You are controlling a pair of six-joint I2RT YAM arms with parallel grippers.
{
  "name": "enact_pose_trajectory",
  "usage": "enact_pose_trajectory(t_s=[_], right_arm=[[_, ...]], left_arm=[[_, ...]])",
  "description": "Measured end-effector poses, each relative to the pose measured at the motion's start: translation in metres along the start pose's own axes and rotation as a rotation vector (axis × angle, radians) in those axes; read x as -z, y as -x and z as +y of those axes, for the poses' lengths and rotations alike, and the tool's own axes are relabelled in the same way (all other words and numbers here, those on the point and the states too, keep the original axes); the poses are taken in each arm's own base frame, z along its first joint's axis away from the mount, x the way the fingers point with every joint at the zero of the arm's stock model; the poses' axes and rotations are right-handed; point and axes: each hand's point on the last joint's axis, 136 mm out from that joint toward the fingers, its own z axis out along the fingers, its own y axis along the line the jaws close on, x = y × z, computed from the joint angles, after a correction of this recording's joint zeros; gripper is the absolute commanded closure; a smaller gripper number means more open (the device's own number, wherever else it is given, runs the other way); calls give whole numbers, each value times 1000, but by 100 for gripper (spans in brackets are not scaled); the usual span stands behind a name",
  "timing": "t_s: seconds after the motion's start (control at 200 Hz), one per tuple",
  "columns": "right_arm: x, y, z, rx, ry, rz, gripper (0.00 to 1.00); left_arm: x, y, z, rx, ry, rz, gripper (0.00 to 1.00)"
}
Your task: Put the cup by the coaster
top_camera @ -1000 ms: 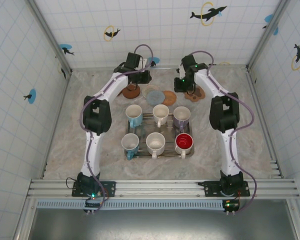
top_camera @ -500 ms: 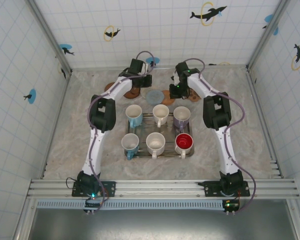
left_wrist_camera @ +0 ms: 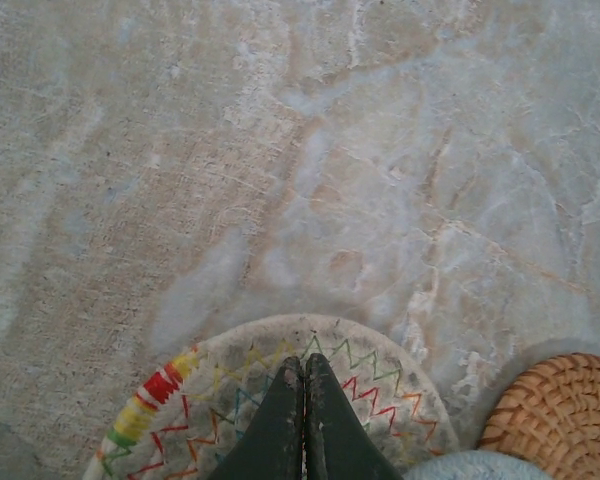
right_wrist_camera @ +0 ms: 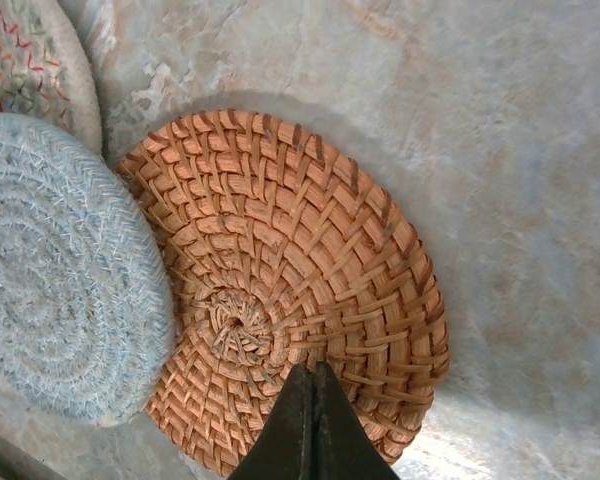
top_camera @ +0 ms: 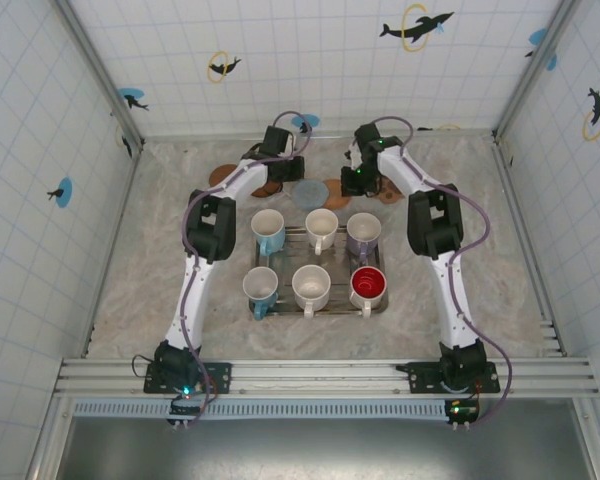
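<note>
Several cups stand on a metal rack (top_camera: 337, 236) mid-table, among them a white one (top_camera: 321, 226), a purple one (top_camera: 363, 233) and a red-lined one (top_camera: 368, 286). Coasters lie in a row behind them. My left gripper (top_camera: 288, 172) (left_wrist_camera: 303, 362) is shut and empty, its tips over a white rope coaster (left_wrist_camera: 230, 390) with coloured zigzags. My right gripper (top_camera: 358, 182) (right_wrist_camera: 313, 370) is also shut and empty, its tips over a woven wicker coaster (right_wrist_camera: 300, 250) (top_camera: 338, 193). A blue-grey coaster (right_wrist_camera: 50, 270) (top_camera: 308, 194) lies between the two.
More brown coasters lie at the back left (top_camera: 220, 174) and back right (top_camera: 392, 192). Tiled walls close in the table on three sides. Both arms stretch over the rack's sides to the back. Bare marbled tabletop (left_wrist_camera: 330, 150) lies beyond the left gripper.
The left gripper has shut and come down over the white rope coaster. The right gripper has come down over the middle wicker coaster.
</note>
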Motion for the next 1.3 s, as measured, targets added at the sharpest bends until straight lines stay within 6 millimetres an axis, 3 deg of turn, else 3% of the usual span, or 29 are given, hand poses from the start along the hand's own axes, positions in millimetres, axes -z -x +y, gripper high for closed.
enact_pose_trajectory(t_s=[0.816,1.302], right_arm=[[18,20,-54,-106,-43,-58,100],[26,26,-74,-139,-60,-79,100]], left_arm=[[0,3,2,-2,14,-14,93],[0,3,2,-2,15,-13,92]])
